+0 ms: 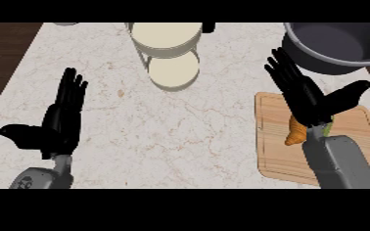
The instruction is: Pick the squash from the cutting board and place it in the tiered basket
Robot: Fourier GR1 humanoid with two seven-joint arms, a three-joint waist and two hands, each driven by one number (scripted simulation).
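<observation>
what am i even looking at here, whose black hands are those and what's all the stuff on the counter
This is one picture from a humanoid robot's head, looking steeply down at a marble counter. The grey forearms with black hands are its own. The left hand rests open, holding nothing. The right hand, also open, is over a wooden cutting board, where a croissant peeks out beneath it, not grasped. Farther back stand a cream tiered basket and a dark pot.
</observation>
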